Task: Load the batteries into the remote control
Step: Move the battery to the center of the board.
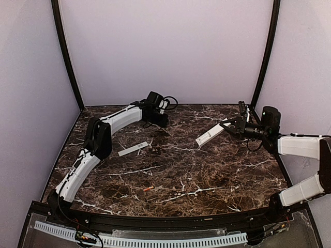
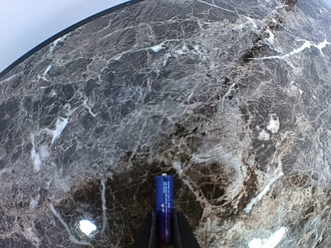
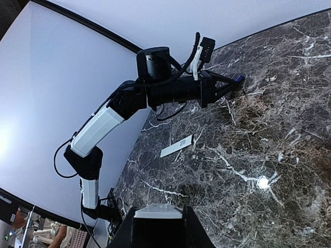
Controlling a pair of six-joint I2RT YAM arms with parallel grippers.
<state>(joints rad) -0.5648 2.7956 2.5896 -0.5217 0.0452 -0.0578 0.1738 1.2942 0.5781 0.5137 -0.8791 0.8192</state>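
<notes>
My left gripper (image 2: pixel 165 226) is shut on a blue battery (image 2: pixel 165 199), which sticks out past the fingertips above the marble at the back of the table. From above, that left gripper (image 1: pixel 161 119) sits at the back centre. An orange-red battery (image 1: pixel 148 188) lies loose on the table nearer the front. My right gripper (image 1: pixel 232 127) is shut on one end of the white remote control (image 1: pixel 209 136), which slants down to the left. In the right wrist view the remote control's end (image 3: pixel 156 212) fills the gap between the fingers of the right gripper (image 3: pixel 158 208).
A thin white cover strip (image 1: pixel 133 150) lies flat left of centre, also seen as the cover strip (image 3: pixel 176 146) from the right wrist. The left arm (image 3: pixel 170 90) spans the back left. Purple walls and black corner posts (image 1: pixel 66 51) close in the dark marble table (image 1: pixel 217 175).
</notes>
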